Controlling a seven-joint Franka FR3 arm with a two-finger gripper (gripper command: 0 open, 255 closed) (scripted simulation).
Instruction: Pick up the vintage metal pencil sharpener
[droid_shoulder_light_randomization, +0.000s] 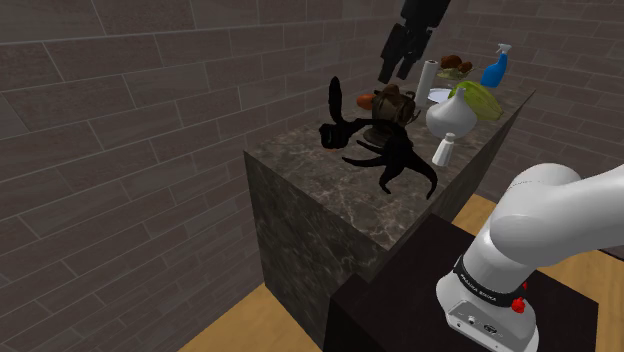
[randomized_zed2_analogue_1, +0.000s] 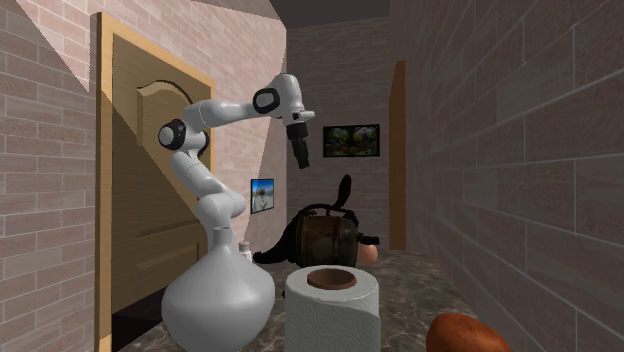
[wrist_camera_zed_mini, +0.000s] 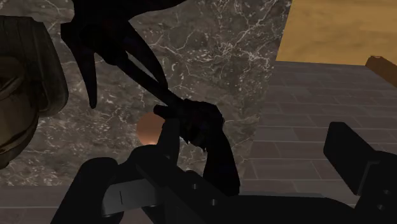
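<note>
The gripper (droid_shoulder_light_randomization: 393, 72) is held spread apart, empty, above the brown pencil sharpener (droid_shoulder_light_randomization: 392, 106) on the marbled counter (droid_shoulder_light_randomization: 320, 172).

- Dark marbled counter (droid_shoulder_light_randomization: 330, 215), set against a brick wall (droid_shoulder_light_randomization: 120, 100).
- Black spindly-limbed figure (droid_shoulder_light_randomization: 385, 152), sprawled mid-counter.
- White round-bellied flask (droid_shoulder_light_randomization: 450, 116), near one long edge.
- Yellow-green object (droid_shoulder_light_randomization: 480, 100), just beside the flask.
- White paper roll (droid_shoulder_light_randomization: 427, 76) and blue spray bottle (droid_shoulder_light_randomization: 495, 68), toward the counter's far end.
- Wooden door (randomized_zed2_analogue_1: 140, 200) and framed picture (randomized_zed2_analogue_1: 350, 140).
</note>
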